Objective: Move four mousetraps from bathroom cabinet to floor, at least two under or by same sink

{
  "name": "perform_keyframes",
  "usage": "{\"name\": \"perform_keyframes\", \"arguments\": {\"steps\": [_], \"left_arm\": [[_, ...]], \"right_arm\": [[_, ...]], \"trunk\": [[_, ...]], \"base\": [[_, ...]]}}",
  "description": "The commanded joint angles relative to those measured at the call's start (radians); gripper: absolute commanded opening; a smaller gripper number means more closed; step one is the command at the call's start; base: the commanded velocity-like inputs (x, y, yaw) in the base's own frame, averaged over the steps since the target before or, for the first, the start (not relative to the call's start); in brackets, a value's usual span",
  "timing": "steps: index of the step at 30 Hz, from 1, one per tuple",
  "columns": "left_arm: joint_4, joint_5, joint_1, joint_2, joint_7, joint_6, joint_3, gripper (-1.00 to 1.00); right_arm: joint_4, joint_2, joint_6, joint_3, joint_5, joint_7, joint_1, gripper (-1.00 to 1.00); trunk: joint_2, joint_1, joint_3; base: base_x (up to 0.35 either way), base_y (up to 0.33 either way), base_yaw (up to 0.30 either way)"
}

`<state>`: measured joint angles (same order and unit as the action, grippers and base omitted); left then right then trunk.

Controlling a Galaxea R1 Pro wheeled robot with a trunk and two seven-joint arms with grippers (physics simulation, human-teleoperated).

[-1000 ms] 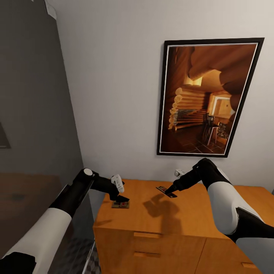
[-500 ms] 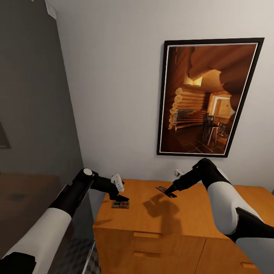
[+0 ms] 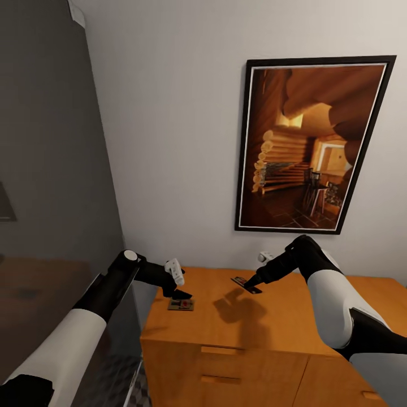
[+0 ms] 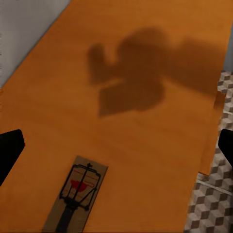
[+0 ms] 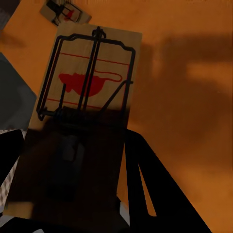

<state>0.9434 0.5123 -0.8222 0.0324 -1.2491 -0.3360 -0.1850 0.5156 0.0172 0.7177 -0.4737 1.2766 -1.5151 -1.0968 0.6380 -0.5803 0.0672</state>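
Note:
One mousetrap (image 3: 181,305) lies flat near the left front corner of the orange-brown cabinet (image 3: 271,322). My left gripper (image 3: 182,294) hovers just above it, open; in the left wrist view the trap (image 4: 75,199) sits between and short of the wide-spread fingers (image 4: 9,150). My right gripper (image 3: 251,285) is shut on a second mousetrap (image 3: 245,284), held tilted a little above the cabinet top. In the right wrist view that trap (image 5: 87,92) shows its red mouse print, with the other trap (image 5: 65,10) lying beyond it. A strip of cube-patterned bathroom floor (image 4: 213,204) runs past the cabinet's edge.
A large framed picture (image 3: 311,147) hangs on the white wall behind the cabinet. A dark tinted panel (image 3: 51,169) stands close on the left. Drawer fronts with slim bar handles (image 3: 220,379) face me below the top.
The head view has shifted very slightly. Both arms and both traps stay where they were.

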Motion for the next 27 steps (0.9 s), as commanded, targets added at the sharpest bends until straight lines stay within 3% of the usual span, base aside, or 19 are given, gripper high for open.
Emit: {"name": "perform_keyframes", "arguments": {"steps": [1, 27], "left_arm": [[0.0, 0.0, 0.0, 0.0, 0.0, 0.0, 0.0, 1.0], [0.0, 0.002, 0.0, 0.0, 0.0, 0.0, -0.002, 1.0]], "right_arm": [[0.0, 0.0, 0.006, 0.0, 0.0, -0.004, 0.0, -1.0], [-0.005, -0.007, 0.006, 0.0, 0.001, -0.002, 0.0, -1.0]], "trunk": [[0.0, 0.0, 0.0], [0.0, 0.0, 0.0]], "base": [[0.099, 0.17, 0.0], [0.013, 0.033, 0.0]]}}
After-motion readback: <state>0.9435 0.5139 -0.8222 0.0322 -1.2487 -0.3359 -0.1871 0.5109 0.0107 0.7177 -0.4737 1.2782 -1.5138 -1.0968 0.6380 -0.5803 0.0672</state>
